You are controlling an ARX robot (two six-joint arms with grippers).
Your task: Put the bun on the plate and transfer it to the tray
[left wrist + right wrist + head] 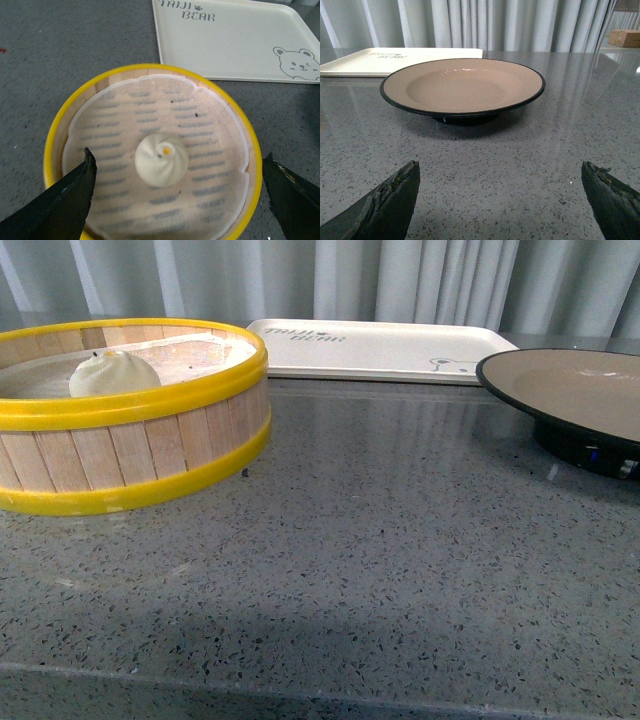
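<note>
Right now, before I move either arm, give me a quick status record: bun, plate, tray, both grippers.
bun: in basket, on its liner, not gripped
tray: empty, at back of table
plate: empty, on table, near tray
left gripper: open, over bun
right gripper: open, facing plate, holding nothing
</note>
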